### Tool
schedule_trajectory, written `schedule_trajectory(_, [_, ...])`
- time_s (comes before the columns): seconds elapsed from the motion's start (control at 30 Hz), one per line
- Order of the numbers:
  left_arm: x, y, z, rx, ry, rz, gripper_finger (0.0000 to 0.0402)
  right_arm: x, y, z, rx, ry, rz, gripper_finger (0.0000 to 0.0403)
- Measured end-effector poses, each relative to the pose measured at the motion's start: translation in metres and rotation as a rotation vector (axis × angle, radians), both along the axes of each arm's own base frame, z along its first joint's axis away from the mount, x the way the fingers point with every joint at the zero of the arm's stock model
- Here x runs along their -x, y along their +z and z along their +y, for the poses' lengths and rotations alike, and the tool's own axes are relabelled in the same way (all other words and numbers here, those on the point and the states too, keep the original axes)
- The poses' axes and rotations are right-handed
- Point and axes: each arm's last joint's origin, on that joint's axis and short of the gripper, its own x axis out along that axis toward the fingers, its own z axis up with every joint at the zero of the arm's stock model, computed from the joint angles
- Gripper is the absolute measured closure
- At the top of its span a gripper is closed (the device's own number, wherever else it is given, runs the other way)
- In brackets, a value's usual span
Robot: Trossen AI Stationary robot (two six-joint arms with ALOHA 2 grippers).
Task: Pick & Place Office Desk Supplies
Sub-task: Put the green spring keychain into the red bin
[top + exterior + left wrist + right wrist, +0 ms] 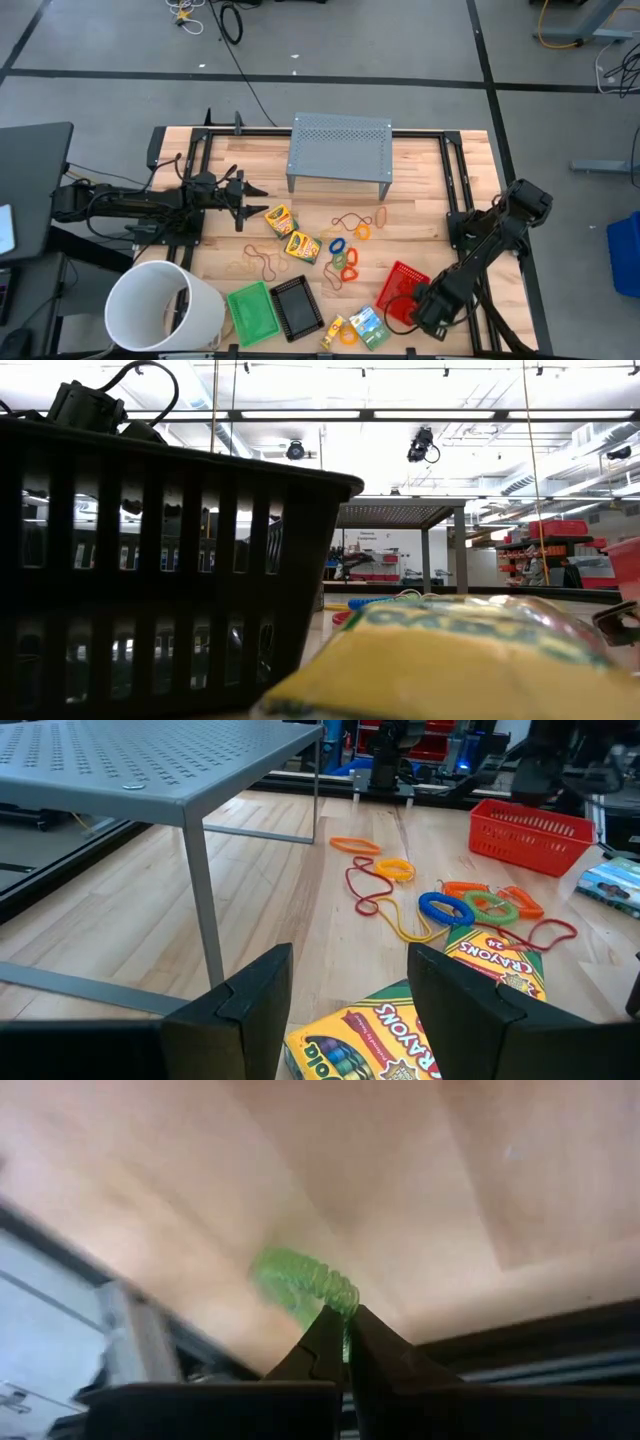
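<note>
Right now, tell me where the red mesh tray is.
In the high view the red mesh tray sits on the wooden table's right front part, beside the right gripper, with a crayon box to its front-left.

My two arms are matte black, jointed, with black cables looped along them. Both pincers have dark, tapered fingers.

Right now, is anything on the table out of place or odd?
Supplies lie loose on the wood: crayon boxes, rubber bands and rings, while the green tray and black tray look empty. The right gripper is shut on a green coil ring.
</note>
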Motion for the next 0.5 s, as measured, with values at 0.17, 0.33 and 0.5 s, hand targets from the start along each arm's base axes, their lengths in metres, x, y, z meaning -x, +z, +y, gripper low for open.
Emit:
schedule_trajectory(0.17, [0.000, 0.000, 0.000, -0.004, -0.001, 0.000, 0.0198, -0.008, 0.035, 0.007, 0.077, -0.004, -0.003, 0.0399])
schedule_trajectory(0.33, [0.000, 0.000, 0.000, -0.005, -0.001, 0.000, 0.0198, -0.017, 0.074, 0.008, 0.184, -0.011, -0.070, 0.0399])
schedule_trajectory(0.5, [0.000, 0.000, 0.000, -0.005, -0.001, 0.000, 0.0198, -0.030, 0.093, 0.000, 0.310, 0.005, -0.240, 0.0399])
